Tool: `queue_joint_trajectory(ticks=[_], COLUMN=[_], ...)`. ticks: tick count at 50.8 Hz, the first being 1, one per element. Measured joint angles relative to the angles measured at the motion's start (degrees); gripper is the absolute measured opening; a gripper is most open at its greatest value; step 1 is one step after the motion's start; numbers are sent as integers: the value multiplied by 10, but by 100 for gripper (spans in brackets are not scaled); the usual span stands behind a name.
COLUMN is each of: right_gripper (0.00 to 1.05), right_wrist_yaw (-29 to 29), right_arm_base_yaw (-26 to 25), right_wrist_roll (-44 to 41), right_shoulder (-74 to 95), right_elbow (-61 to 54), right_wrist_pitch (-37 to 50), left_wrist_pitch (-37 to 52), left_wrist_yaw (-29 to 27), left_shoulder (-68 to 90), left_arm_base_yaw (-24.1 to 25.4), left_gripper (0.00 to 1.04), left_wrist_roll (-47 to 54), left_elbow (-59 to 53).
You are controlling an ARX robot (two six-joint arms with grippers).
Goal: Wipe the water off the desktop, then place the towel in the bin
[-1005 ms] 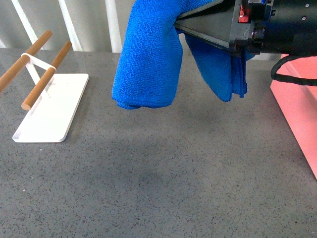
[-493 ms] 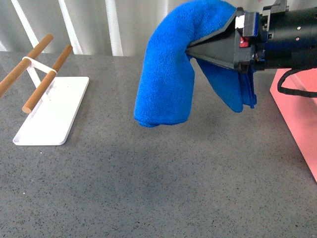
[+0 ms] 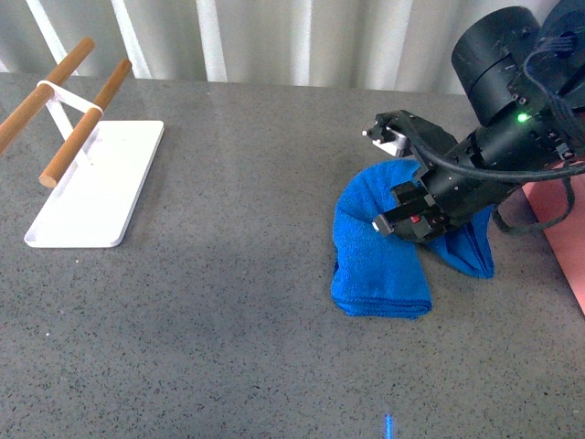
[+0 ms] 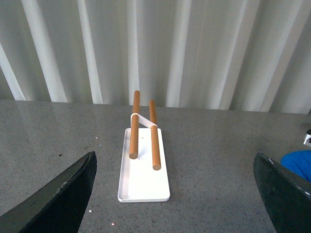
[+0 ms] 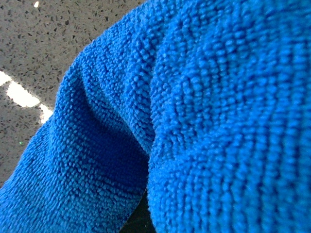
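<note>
The bright blue towel (image 3: 379, 256) lies bunched on the speckled dark grey desktop (image 3: 228, 274), right of centre. My right gripper (image 3: 402, 215) is shut on the towel and presses it down onto the desktop. The towel fills the right wrist view (image 5: 204, 116), where my fingers are hidden, and a corner of it shows in the left wrist view (image 4: 299, 162). The pink bin (image 3: 562, 229) shows only as a strip at the right edge, behind my right arm. My left gripper (image 4: 177, 194) is open and empty, held above the desktop and facing the white tray.
A flat white tray (image 3: 96, 197) with two wooden rods (image 3: 87, 119) stands at the far left; it also shows in the left wrist view (image 4: 143, 182). A white ribbed wall (image 3: 274, 37) runs behind the desktop.
My right gripper has come down and to the right with the towel, from hanging high in the air to resting on the desktop.
</note>
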Motion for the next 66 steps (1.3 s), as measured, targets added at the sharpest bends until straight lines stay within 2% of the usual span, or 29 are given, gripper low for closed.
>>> queue_joint_trajectory(ticks=[11,38,48,55,66], right_gripper=[5,5,5,5,5], right_wrist_yaw=[76,186,189,189,112], right_arm_base_yaw=[5,31,59,78,99], right_wrist_roll=[-31,-43,-41,-44,-65], right_shoulder=[63,186,192,170,116], right_elbow=[104,351,360,312,210], right_wrist_pitch=[-59,-152,-147,-111,-67], left_wrist_pitch=[0,0,0,0,0], left_wrist_yaw=[0,0,0,0,0], left_shoulder=[0,0,0,0,0], left_arm_base_yaw=[0,0,0,0,0], left_gripper=[98,98,98,98,98], left_wrist_roll=[0,0,0,0,0], left_elbow=[0,0,0,0,0])
